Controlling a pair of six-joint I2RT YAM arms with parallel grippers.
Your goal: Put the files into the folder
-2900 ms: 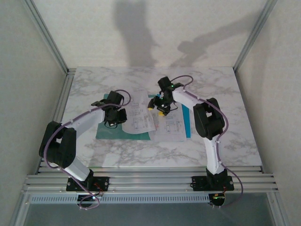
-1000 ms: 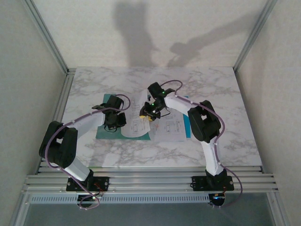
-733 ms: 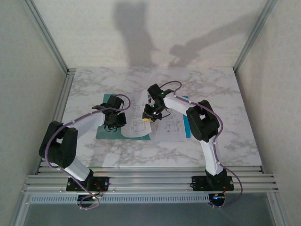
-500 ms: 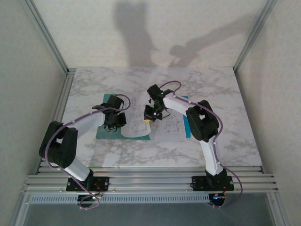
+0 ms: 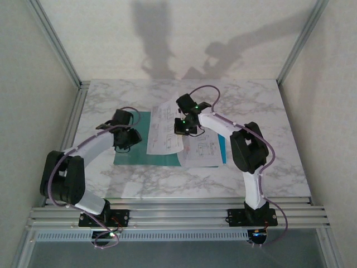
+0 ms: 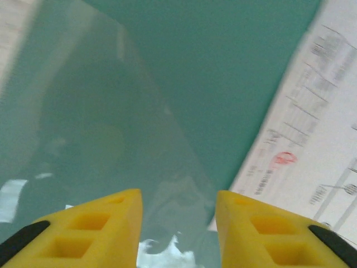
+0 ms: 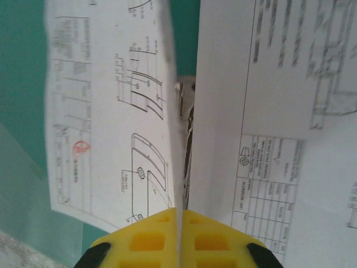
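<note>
On the table [image 5: 262, 106], the folder [image 5: 142, 158] is lying open. The right gripper [image 7: 179, 216] is pinching a file sheet [image 7: 106, 128] by its edge, likely light and floppy; the left gripper [image 6: 178, 220] is hovering, jaws apart.

A marble table [image 5: 268, 100] spans the scene. Aluminium rails [image 5: 178, 215] run along its near edge, and frame posts [image 5: 56, 43] rise from its far left and right corners. Shadows [image 5: 153, 33] lie on the far wall [image 5: 100, 28].
</note>
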